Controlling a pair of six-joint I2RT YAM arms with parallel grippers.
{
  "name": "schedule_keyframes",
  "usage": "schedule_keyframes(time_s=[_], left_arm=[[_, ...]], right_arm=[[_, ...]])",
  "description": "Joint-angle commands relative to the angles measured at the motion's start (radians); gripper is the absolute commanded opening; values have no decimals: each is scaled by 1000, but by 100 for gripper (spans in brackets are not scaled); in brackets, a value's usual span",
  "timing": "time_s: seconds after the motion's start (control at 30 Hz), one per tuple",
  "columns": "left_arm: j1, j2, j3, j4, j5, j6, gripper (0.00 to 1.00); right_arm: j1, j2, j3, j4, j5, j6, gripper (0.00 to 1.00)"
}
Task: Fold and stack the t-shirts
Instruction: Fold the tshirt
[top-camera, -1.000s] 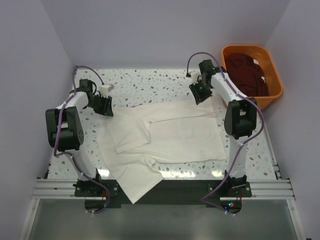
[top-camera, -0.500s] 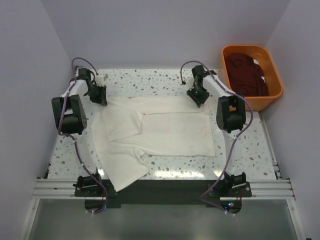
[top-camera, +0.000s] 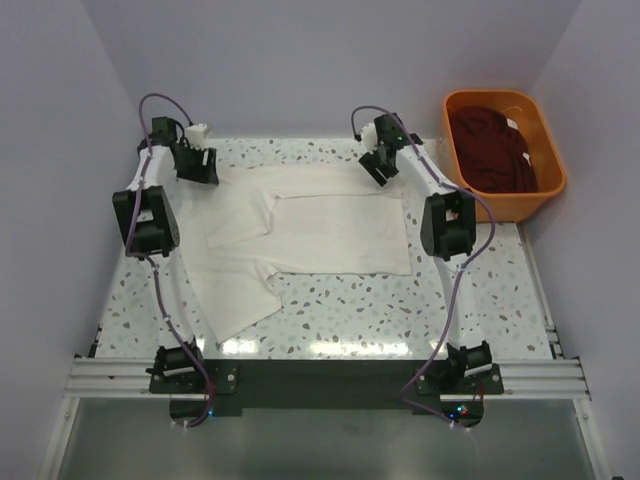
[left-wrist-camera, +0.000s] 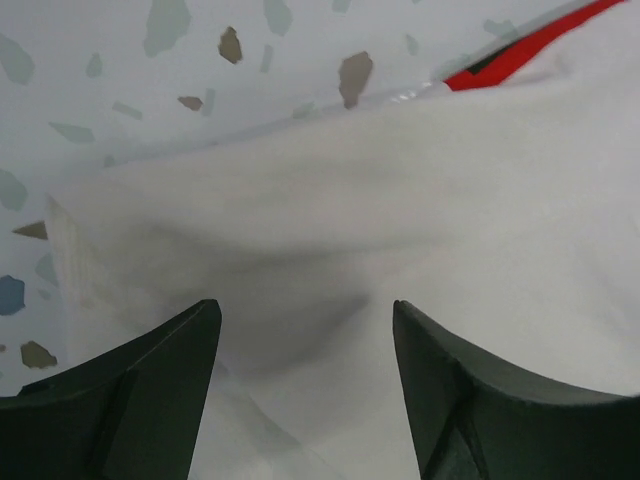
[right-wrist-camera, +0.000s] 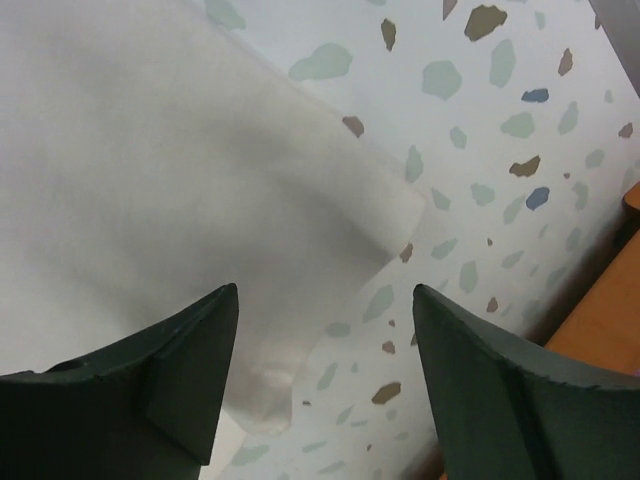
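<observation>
From above, the cream-white shirt (top-camera: 340, 235) lies spread across the middle and far part of the surface (top-camera: 340, 315), with one flap trailing toward the near left. The left gripper (top-camera: 197, 166) sits at its far left corner and the right gripper (top-camera: 378, 168) at its far right. The maroon shirt (top-camera: 495, 145) is bundled in the orange tub (top-camera: 552, 185) at the far right. The near side has plenty of bare room; the far wall is close behind both arms. In the left wrist view the gripper is released, fingers wide over flat cloth, with red print (left-wrist-camera: 520, 45) at the hem. The right wrist view also shows a released gripper, straddling the shirt's corner. I'd worry about either one pinching a single layer, which would skew the fold, or the right arm clipping the tub.
</observation>
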Motion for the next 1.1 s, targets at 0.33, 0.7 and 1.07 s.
schedule_keyframes(time_s=[0.33, 0.7, 1.07], left_arm=[[22, -771, -606, -495, 304, 755, 85], [-47, -1190, -1265, -425, 124, 901, 68], [-179, -1275, -1449, -317, 1, 844, 63]], right_arm=[[12, -678, -493, -326, -370, -78, 99], [208, -1014, -1189, -90, -212, -158, 68], [219, -895, -1278, 67, -126, -201, 52]])
